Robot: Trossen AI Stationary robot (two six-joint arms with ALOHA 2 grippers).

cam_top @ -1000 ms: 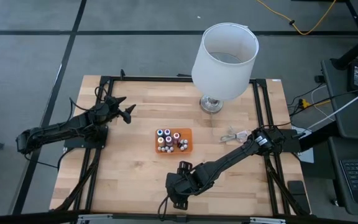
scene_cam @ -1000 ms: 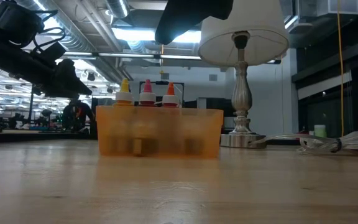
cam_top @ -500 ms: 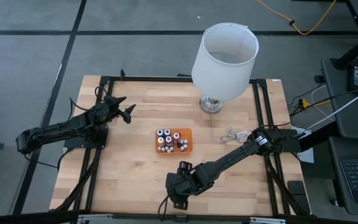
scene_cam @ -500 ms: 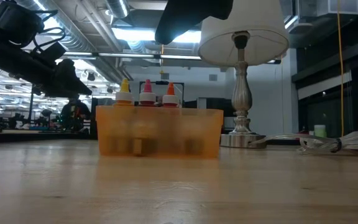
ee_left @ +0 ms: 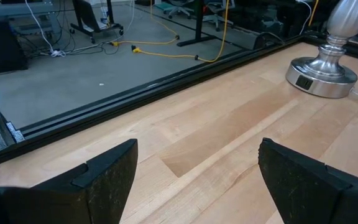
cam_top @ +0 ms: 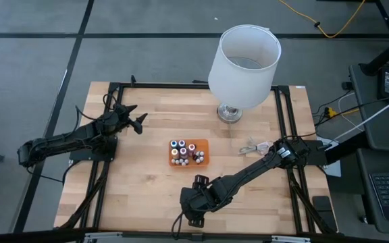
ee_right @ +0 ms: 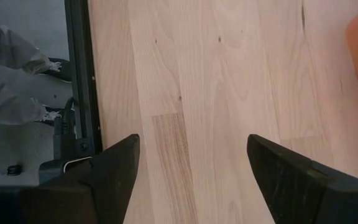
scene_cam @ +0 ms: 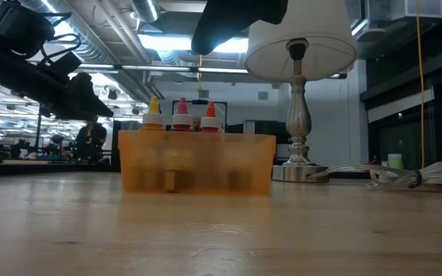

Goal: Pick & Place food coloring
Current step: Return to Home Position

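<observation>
Several tiny food coloring bottles (cam_top: 183, 151) with pale caps stand upright in the orange tray (cam_top: 204, 154) at the table's middle; three cap tips (scene_cam: 181, 113) rise over the tray's wall (scene_cam: 196, 162) in the low view. My left gripper (cam_top: 139, 120) is open, above the table's far left, well away from the tray. My right gripper (cam_top: 193, 206) is open near the table's near edge, on the near side of the tray, its fingers (ee_right: 117, 174) spread over bare wood. Neither holds anything.
A lamp with a white shade (cam_top: 244, 55) stands on a silver base (cam_top: 229, 113) at the far side. A coiled white cable (cam_top: 256, 145) lies right of the tray. A person's grey trouser legs (ee_right: 11, 81) show beyond the near edge (ee_right: 79, 74).
</observation>
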